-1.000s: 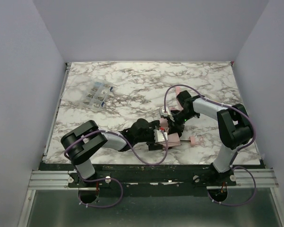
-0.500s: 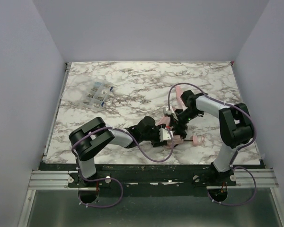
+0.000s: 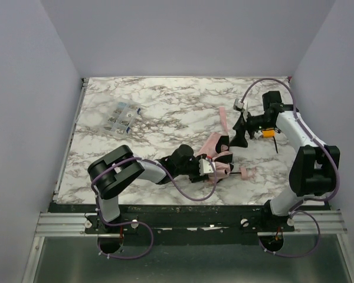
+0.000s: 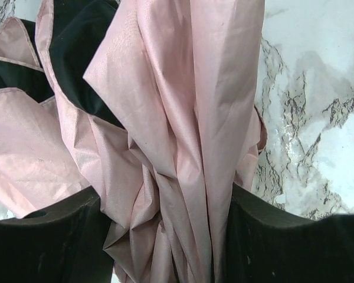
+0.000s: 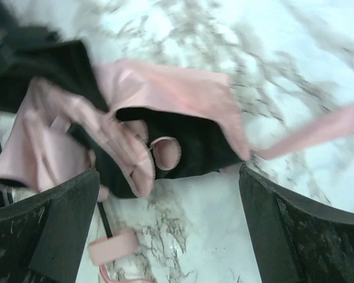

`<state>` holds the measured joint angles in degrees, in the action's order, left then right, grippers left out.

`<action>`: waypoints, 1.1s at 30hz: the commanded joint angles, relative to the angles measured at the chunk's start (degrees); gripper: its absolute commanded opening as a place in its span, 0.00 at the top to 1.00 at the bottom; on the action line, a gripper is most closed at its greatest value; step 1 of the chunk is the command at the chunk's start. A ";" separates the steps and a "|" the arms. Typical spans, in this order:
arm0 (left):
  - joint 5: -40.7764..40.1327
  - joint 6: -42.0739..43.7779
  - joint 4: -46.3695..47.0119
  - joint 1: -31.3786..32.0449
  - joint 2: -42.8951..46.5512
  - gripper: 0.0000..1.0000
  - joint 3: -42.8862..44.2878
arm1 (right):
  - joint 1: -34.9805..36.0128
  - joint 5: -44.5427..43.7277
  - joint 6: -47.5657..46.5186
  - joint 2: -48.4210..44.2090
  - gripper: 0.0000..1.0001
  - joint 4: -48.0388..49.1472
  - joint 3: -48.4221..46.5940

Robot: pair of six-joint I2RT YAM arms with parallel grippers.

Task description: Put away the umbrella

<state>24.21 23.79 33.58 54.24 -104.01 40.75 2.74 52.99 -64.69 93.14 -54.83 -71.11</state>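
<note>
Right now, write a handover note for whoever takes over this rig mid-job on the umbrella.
Left gripper: shut on the bunched canopy of the pale pink fabric compact umbrella, low over the marble table.
Right gripper: open, empty, hovering just behind the umbrella.
Umbrella: near the table's front middle, canopy loose and splayed, small pink handle out right on the thin dark shaft, pink strap trailing loose.
Done: canopy pinched at one spot only.
Left: probably bundle the folds, then fasten the strap.

Marbled tabletop (image 3: 165,100), two stray items
Clear compartment box (image 3: 123,118) at ten o'clock; small orange object (image 3: 268,133) at three o'clock (too small to name).
</note>
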 commanded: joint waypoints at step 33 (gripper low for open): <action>-5.84 8.53 -15.64 2.50 -3.81 0.64 0.55 | 4.50 -22.27 82.99 36.23 1.00 35.86 -13.89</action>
<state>21.89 29.41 30.63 56.07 -104.20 42.68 5.98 30.39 17.80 124.09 -13.61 -83.77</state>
